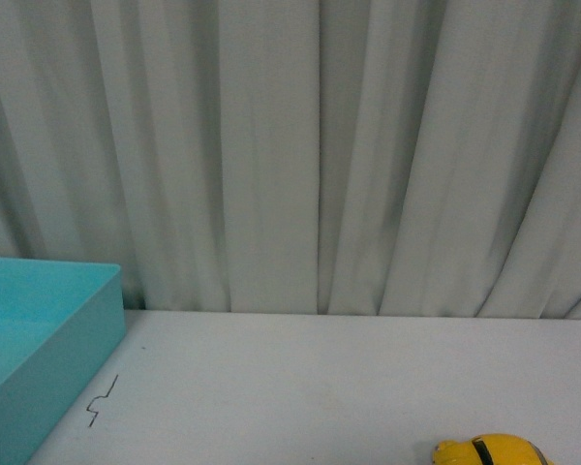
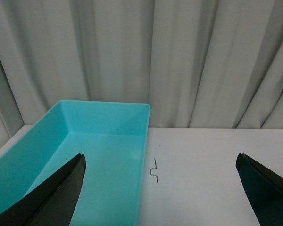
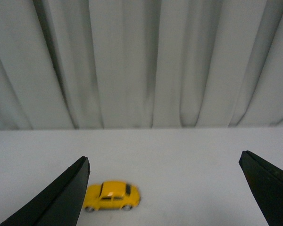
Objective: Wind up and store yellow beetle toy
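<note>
The yellow beetle toy (image 3: 112,196) stands on its wheels on the white table, side-on in the right wrist view, close to one black finger (image 3: 61,197). My right gripper (image 3: 164,162) is open above the table and holds nothing. In the front view only the toy's roof (image 1: 494,451) shows at the bottom right edge; neither arm is in that view. My left gripper (image 2: 160,160) is open and empty, one finger (image 2: 56,195) over the turquoise bin (image 2: 142,141) and the other over bare table.
The open turquoise bin (image 1: 77,334) sits at the table's left. A small crooked line shows on the table beside the bin's wall, also seen as a dark squiggle (image 1: 101,400) in the front view. A grey curtain (image 1: 290,145) hangs behind the table.
</note>
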